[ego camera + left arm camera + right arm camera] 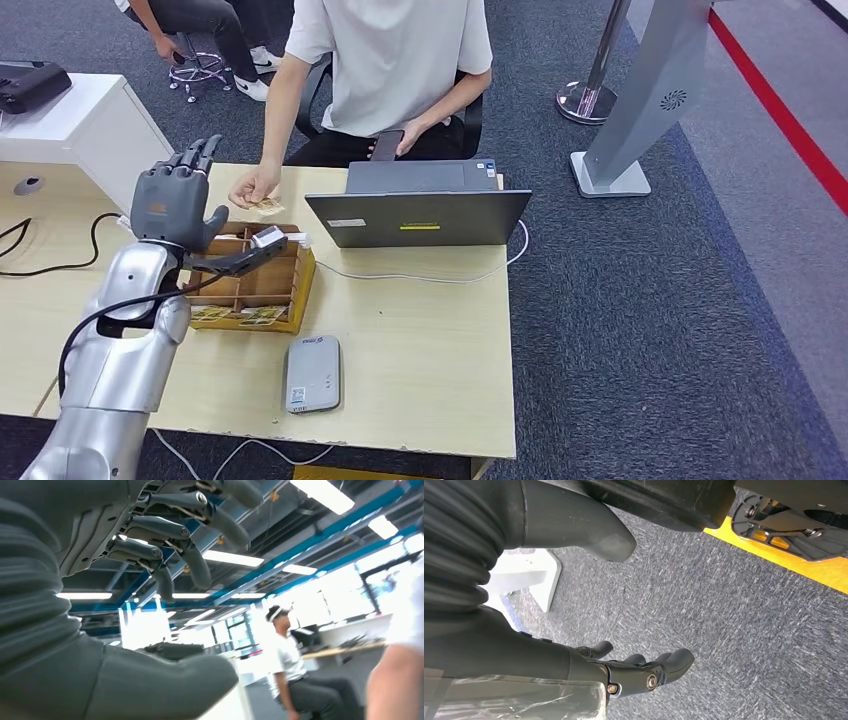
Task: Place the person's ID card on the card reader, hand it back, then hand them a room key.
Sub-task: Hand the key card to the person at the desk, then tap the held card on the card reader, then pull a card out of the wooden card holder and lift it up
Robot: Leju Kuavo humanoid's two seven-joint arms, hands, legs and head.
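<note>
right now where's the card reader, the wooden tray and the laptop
card reader [313, 374], head view, middle of its grey top
wooden tray [301, 292], head view, its right wall
laptop [418, 218], head view, back of its open lid

Open laptop [418, 205] on wooden table [430, 340], silver stanchion base [586, 100], grey carpet [640, 330]

A grey, flat card reader [313, 374] is seen lying face up near the counter's front edge; a tan ID card [266, 206] is pinched in the person's fingers beyond the wooden tray.
</note>
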